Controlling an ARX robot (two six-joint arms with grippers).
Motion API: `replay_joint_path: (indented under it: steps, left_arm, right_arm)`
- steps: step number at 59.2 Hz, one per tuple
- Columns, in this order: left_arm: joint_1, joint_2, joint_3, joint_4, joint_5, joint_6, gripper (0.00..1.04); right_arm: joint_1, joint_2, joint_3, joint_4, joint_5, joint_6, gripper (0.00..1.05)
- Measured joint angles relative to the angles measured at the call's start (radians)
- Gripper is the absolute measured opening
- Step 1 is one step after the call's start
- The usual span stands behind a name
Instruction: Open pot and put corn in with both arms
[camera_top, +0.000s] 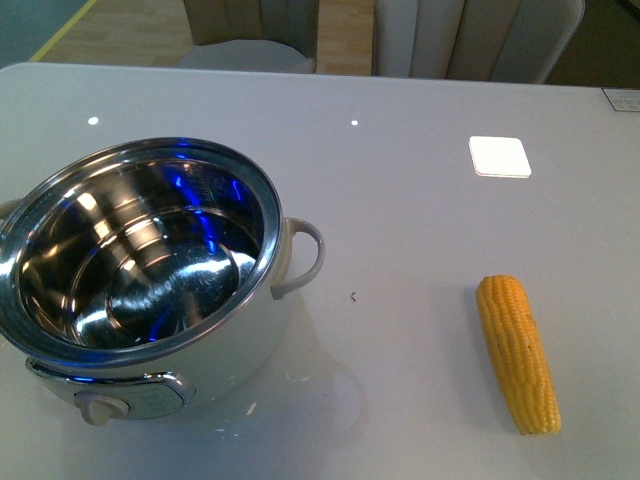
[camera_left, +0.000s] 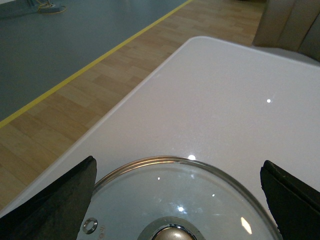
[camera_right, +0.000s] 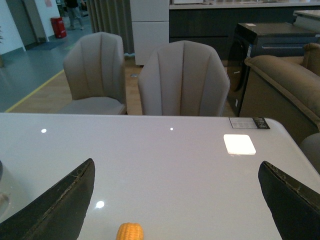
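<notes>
The white pot (camera_top: 255, 335) stands uncovered at the table's front left in the front view, its shiny steel inside empty and its knob (camera_top: 103, 407) facing me. The yellow corn (camera_top: 517, 352) lies on the table to the right, apart from the pot. Neither arm shows in the front view. In the left wrist view my left gripper (camera_left: 178, 165) is open, its fingers either side of a glass lid (camera_left: 200, 195) lying flat on the table. My right gripper (camera_right: 176, 165) is open above the table, with the tip of the corn (camera_right: 130, 232) low between its fingers.
A bright white square (camera_top: 499, 156) shows on the table behind the corn. Padded chairs (camera_right: 182, 80) stand along the far edge. The table's curved edge (camera_left: 125, 100) runs close to the lid, with wooden floor beyond it.
</notes>
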Motion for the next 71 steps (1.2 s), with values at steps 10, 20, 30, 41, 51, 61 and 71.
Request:
replay_joint_path:
  steps: [10, 20, 30, 41, 51, 61, 71]
  left_arm:
    - [-0.008, -0.291, -0.16, -0.088, 0.022, -0.072, 0.98]
    - [-0.037, -0.62, -0.332, -0.243, 0.023, -0.122, 0.98]
    - [-0.082, -0.972, -0.449, -0.495, 0.012, -0.121, 0.98]
    - [-0.206, -1.25, -0.499, -0.706, -0.087, -0.113, 0.98]
    - [-0.283, -1.201, -0.505, -0.525, -0.024, -0.046, 0.78]
    - [-0.333, -1.272, -0.505, -0.474, 0.015, 0.004, 0.5]
    - [-0.432, -1.476, -0.505, -0.668, -0.08, 0.035, 0.18]
  right_arm:
    - [0.0, 0.0, 0.0, 0.0, 0.0, 0.0, 0.96]
    - [0.0, 0.0, 0.0, 0.0, 0.0, 0.0, 0.96]
    - [0.0, 0.0, 0.0, 0.0, 0.0, 0.0, 0.96]
    - [0.0, 0.0, 0.0, 0.0, 0.0, 0.0, 0.96]
    - [0.0, 0.0, 0.0, 0.0, 0.0, 0.0, 0.96]
    - [0.0, 0.0, 0.0, 0.0, 0.0, 0.0, 0.96]
    - [0.0, 0.0, 0.0, 0.0, 0.0, 0.0, 0.96]
